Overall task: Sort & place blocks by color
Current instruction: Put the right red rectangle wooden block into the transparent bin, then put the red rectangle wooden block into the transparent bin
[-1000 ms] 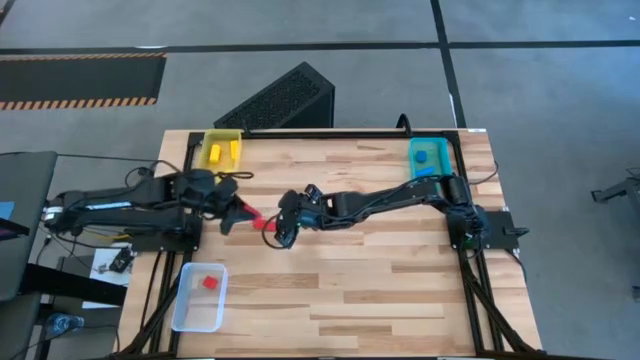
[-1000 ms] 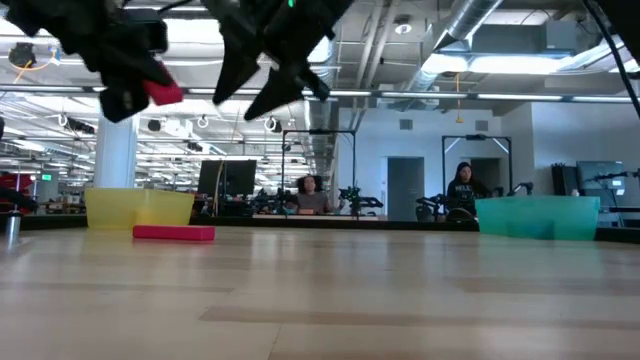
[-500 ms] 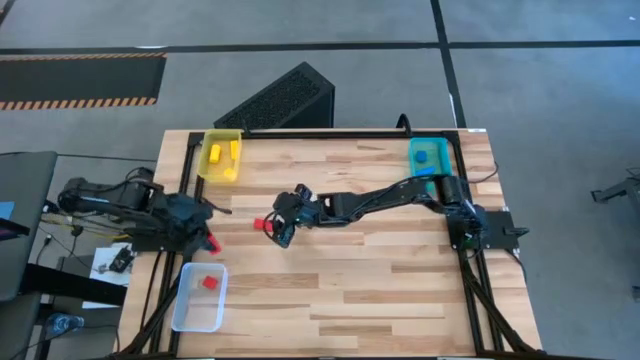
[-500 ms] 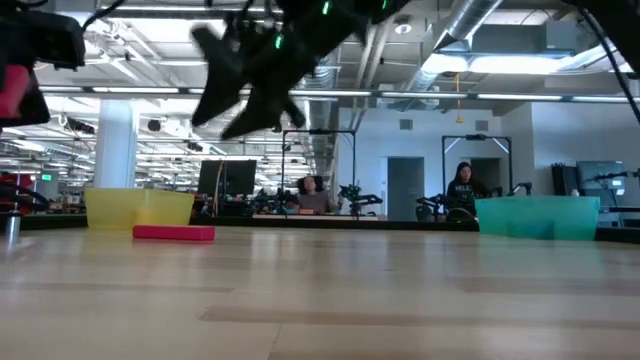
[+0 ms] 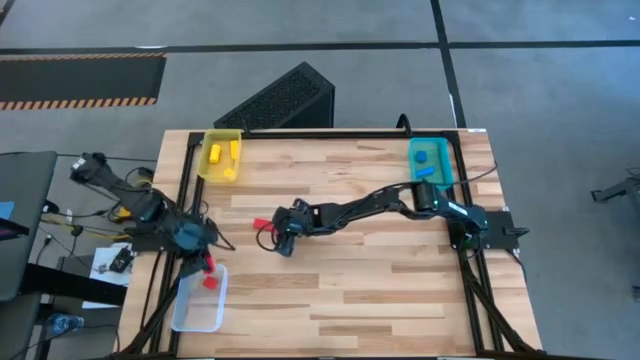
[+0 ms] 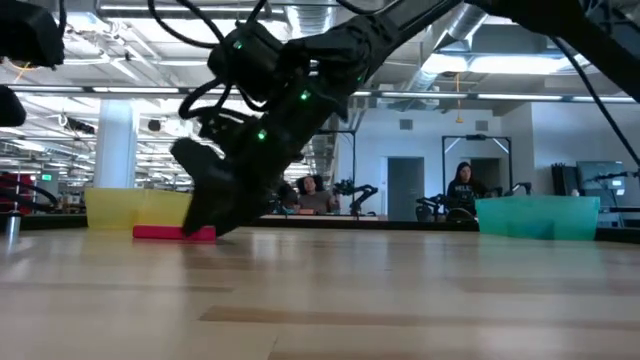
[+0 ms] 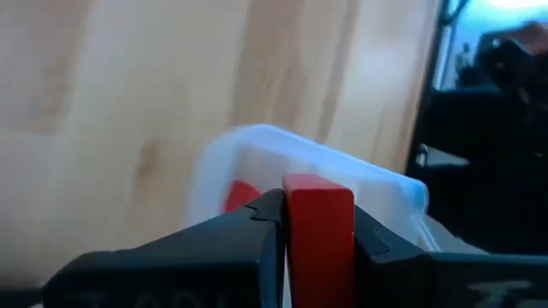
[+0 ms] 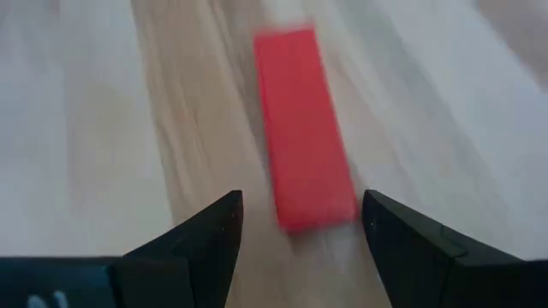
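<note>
A red block [image 7: 318, 231] is gripped between the fingers [image 7: 235, 244] of the left gripper [image 5: 205, 262], which is held over the upper edge of the clear tray [image 5: 186, 310] at the table's [image 5: 380, 290] left front corner. In the left wrist view the block is seen clamped upright between the two dark fingers, with the tray directly beyond it. A second red block [image 5: 211, 283] is seen lying inside that tray.

The right gripper [image 5: 275, 236] is lowered near the middle of the table, and its fingers [image 8: 197, 239] are spread apart on either side of an oblong red block [image 8: 306, 127]. In the right wrist view this block is seen lying flat on the wood between and just ahead of the fingertips; whether it is touched by them cannot be told. In the low view the gripper is seen close down at the table surface, just beside the block.

Three yellow blocks [image 5: 222, 153] are contained in the yellow tray [image 5: 206, 165] at the back left corner. Two blue blocks [image 5: 424, 160] are contained in the teal tray [image 5: 446, 160] at the back right corner. Two people are seen in the room behind the table.
</note>
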{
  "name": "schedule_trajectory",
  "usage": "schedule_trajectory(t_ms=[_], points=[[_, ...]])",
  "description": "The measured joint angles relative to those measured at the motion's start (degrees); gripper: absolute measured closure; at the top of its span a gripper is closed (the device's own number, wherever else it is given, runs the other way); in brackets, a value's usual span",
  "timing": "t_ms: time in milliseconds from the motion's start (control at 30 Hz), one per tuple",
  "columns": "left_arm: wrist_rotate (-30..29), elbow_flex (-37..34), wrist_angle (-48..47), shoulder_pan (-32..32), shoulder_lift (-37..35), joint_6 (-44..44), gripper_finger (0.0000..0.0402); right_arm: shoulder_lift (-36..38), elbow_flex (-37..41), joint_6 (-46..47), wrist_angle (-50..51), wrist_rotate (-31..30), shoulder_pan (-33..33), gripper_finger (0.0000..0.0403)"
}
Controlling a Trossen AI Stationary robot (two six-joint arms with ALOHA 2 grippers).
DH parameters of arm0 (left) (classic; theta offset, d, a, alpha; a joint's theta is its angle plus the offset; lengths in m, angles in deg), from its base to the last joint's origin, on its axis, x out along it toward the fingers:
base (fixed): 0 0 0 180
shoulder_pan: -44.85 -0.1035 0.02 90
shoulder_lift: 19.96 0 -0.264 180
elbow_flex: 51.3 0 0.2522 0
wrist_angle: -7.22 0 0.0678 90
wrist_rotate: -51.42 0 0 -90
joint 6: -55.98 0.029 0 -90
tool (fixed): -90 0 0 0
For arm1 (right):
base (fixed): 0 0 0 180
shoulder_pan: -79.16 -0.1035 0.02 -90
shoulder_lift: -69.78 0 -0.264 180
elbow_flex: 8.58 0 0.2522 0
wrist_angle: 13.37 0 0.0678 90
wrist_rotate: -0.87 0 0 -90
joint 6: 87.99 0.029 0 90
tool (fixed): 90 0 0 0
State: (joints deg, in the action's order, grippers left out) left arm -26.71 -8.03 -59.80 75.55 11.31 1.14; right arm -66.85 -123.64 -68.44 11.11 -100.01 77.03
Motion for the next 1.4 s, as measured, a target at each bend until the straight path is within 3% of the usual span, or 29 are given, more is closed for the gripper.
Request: schedule_trajectory(t_ms=[300,567,700,933,1033,1100,1200,1300,1400], points=[[-0.56,-0.01,1.38,10.41,4.27,-12.1,0.0358,-1.32,-0.79,-0.09,0.04,1.82,0.49,0.0143],[-4.03,-0.01,2.45,15.29,10.15,-12.45,0.0303,-1.32,-0.79,0.04,0.18,2.15,1.0,0.016],[-6.96,-0.01,3.14,16.01,13.89,-9.31,0.0284,-1.32,-0.77,0.01,0.68,1.67,0.81,0.0195],[-7.0,0.0,4.98,12.07,16.14,-2.8,0.0271,-1.03,-0.77,2.44,2.01,0.83,-0.25,0.0304],[-5.13,2.25,6.51,8.92,14.64,0.19,0.0278,0.49,-0.52,6.94,3.68,-0.97,-0.96,0.0312],[-8.26,4.34,6.51,7.2,13.01,0.57,0.0284,2.38,-0.31,7.65,5.5,-5.92,-2.07,0.0312],[-18.76,6.57,6.12,5.27,9.2,-0.72,0.0289,6.68,-0.54,6.75,5.99,-13.85,-3.82,0.0312],[-29.86,6.96,8.26,3.27,4.59,-1.26,0.0289,10.06,-0.7,1.51,6.85,-17.54,-4.32,0.0308],[-37.18,6.96,11.48,0.82,1.0,-2.82,0.0289,13.34,-0.44,-4.08,8.98,-21.33,-4.55,0.0299]])
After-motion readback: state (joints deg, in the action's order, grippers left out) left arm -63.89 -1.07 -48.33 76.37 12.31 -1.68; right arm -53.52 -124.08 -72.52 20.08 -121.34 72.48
